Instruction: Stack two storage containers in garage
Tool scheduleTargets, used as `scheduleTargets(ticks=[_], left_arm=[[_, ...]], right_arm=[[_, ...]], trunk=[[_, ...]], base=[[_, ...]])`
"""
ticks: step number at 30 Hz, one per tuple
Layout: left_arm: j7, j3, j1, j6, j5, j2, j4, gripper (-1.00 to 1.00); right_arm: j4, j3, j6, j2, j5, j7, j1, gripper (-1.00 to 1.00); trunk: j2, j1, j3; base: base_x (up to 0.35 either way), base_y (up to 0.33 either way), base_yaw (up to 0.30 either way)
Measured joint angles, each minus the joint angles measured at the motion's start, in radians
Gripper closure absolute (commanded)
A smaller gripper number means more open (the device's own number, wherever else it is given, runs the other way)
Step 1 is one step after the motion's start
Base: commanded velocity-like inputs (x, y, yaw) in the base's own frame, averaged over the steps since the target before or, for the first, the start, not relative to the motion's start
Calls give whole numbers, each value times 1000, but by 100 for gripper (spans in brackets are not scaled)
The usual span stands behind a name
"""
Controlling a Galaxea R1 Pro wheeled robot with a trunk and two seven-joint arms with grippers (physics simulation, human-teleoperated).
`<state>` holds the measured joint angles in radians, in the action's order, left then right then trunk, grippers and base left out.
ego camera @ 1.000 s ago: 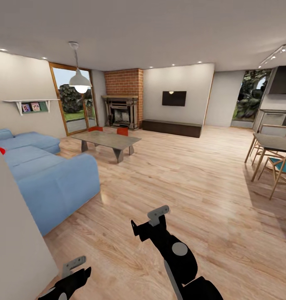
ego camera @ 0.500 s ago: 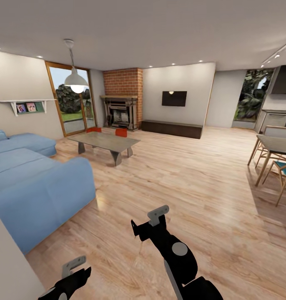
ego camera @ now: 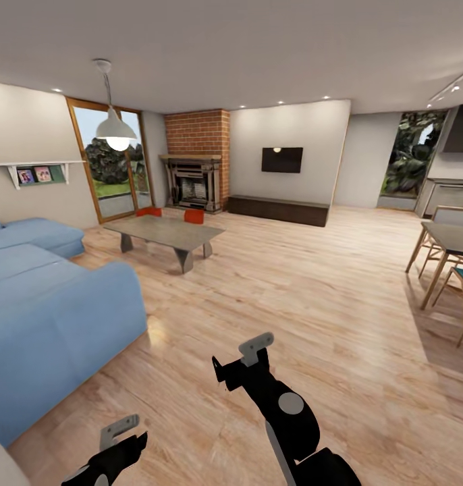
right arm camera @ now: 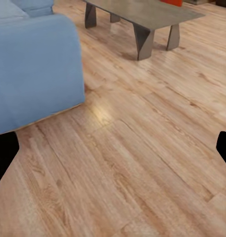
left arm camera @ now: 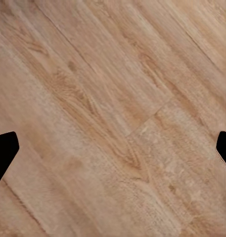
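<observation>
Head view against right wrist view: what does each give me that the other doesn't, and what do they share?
Head view alone: the brick fireplace, the glass doors, the dining table, both arms, and two orange-red containers on the floor beyond the coffee table.

Right wrist view alone: a close look at the floor planks between its spread fingers.

Both: the blue sofa, the coffee table and the wood floor. A sliver of orange-red behind the table in the wrist view is probably a container.

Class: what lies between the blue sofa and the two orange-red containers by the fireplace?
In the head view, the grey coffee table lies between the sofa and the containers.
</observation>
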<state>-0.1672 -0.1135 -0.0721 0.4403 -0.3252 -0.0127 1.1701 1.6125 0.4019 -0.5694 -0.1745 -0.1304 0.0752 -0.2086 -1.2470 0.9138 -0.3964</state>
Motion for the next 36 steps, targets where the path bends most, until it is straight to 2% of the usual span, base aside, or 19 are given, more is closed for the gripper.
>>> scheduleTargets(ticks=[36], left_arm=[[0, 0, 0, 0, 0, 0, -1, -100]], right_arm=[[1, -2, 0, 0, 0, -3, 0, -100]], trunk=[[0, 0, 0]], base=[[337, -83, 0]])
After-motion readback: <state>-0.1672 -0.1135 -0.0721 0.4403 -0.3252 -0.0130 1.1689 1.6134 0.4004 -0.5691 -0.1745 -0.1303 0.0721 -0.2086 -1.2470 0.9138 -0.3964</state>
